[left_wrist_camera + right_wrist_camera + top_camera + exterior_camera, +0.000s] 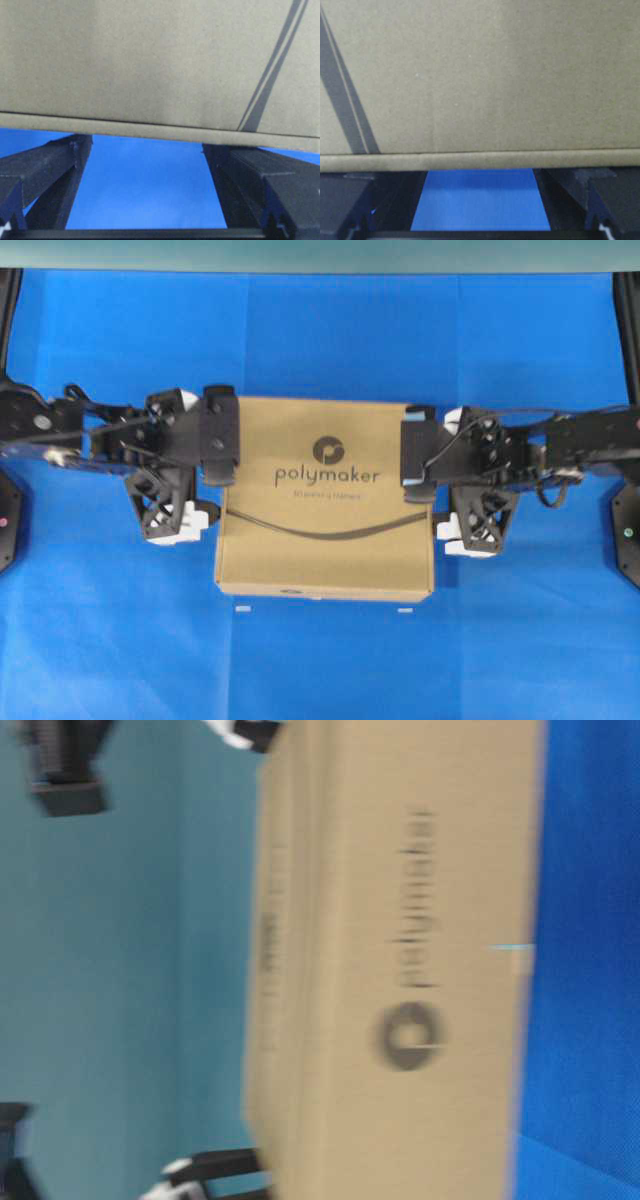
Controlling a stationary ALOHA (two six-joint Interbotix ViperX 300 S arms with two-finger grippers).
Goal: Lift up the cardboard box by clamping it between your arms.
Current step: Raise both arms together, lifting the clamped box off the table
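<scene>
- I read the cardboard box (325, 498) as clamped between my 2 arms and already off the blue cloth (320, 330): both wrist views show blue under its lower edge, and the table-level view is blurred, which fits a box in the air.
- From overhead, the box sits in the middle of the workspace, logo side up, roughly level, with the left gripper (172, 508) at its left edge and the right gripper (470, 522) at its right edge.
- Left fingers (47, 172): spread wide, holding nothing between them. They pass beneath the box edge, 1 on each side of the gap.
- Right fingers (600, 195): also spread wide with nothing pinched. The box wall (480, 75) fills the view above them.
- So the hold appears to come from the arms pressing inward on opposite sides, not from any finger grip. I cannot tell exactly which surface of each gripper bears on the cardboard.
- Step in hand, as I judge it: the lift itself, early on.
- Next move calls for both arms to rise together at a matched pace while keeping inward pressure equal. If 1 side leads or eases off, I expect the box to tilt or slip down.
- 2 small white marks (243, 609) lie on the cloth just in front of the box.
</scene>
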